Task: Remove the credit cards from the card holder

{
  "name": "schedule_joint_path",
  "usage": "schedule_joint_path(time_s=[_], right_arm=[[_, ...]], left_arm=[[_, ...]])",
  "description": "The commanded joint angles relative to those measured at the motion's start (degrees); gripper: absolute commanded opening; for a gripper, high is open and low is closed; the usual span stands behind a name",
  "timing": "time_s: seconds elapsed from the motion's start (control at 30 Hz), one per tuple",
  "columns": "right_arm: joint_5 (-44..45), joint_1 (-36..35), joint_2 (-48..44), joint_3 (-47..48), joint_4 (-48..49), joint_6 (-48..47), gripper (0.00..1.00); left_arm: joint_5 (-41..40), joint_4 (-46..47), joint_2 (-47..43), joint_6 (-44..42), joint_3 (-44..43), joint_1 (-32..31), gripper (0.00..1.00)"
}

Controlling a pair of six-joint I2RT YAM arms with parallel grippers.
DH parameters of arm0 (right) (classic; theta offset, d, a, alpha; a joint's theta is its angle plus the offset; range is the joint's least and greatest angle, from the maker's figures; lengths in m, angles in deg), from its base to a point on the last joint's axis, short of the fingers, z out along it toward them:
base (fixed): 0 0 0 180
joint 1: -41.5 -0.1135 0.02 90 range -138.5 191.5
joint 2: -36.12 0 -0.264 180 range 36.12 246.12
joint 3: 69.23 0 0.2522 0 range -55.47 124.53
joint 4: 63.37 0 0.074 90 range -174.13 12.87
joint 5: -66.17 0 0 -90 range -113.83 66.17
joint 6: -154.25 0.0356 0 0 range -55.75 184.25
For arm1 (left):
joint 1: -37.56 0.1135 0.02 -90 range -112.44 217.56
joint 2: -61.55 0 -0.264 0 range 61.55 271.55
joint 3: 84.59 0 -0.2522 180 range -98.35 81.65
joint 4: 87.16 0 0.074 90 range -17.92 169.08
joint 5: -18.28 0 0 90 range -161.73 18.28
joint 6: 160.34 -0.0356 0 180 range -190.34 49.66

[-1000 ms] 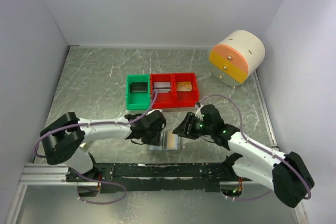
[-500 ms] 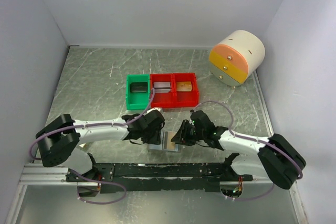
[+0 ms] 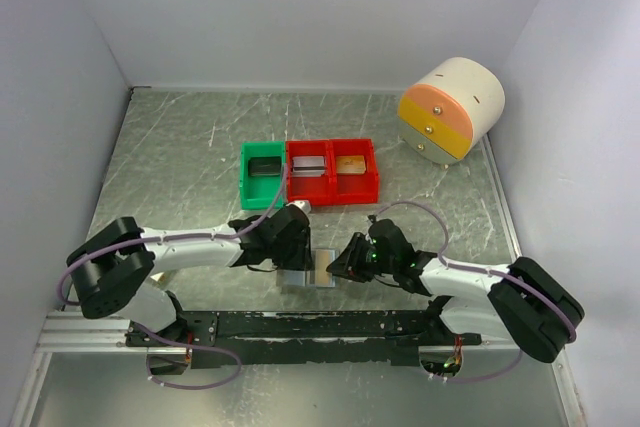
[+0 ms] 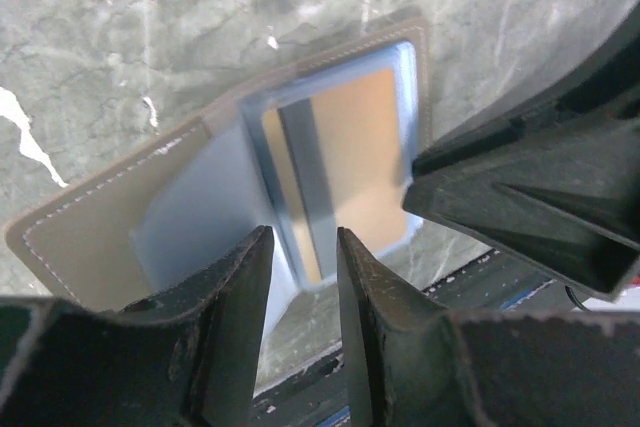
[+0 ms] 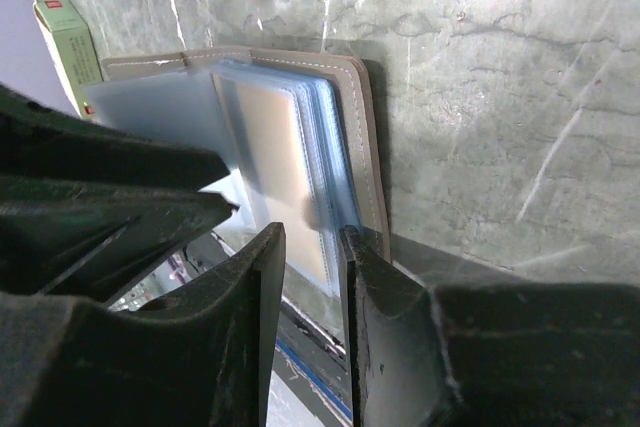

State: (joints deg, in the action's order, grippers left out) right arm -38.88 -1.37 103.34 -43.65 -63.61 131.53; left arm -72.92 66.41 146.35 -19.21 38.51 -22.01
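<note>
Card holder (image 4: 85, 242) — open, credit card (image 4: 365, 152) inside

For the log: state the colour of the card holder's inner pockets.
The card holder's inner pockets are pale translucent blue; clearest in left wrist view.

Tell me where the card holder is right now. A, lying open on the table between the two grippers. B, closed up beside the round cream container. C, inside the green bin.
A: the card holder lies open on the table between the left gripper and the right gripper, a tan credit card showing in its blue pocket.
</note>
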Motion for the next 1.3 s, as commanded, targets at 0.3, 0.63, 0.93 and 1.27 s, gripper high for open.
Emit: schedule_joint_path(time_s=[0.3, 0.63, 0.93, 1.27], right_arm=[[2.11, -0.24, 1.55, 2.22, -10.57, -4.56, 0.3], [8.3, -0.26, -5.53, 12.08, -25.83, -9.14, 0.33], [-0.67, -0.33, 0.83, 13.51, -16.09, -9.82, 0.35], [0.38, -0.56, 7.66, 13.42, -15.72, -10.31, 0.34]], left_arm=[[11.89, 12.8, 3.47, 3.68, 6.48, 3.82, 0.28], [10.16, 9.87, 2.73, 3.73, 6.37, 4.07, 0.07], [8.06, 6.88, -0.03, 2.78, 5.35, 4.11, 0.07], [9.25, 7.34, -1.44, 2.3, 5.87, 4.2, 0.16]])
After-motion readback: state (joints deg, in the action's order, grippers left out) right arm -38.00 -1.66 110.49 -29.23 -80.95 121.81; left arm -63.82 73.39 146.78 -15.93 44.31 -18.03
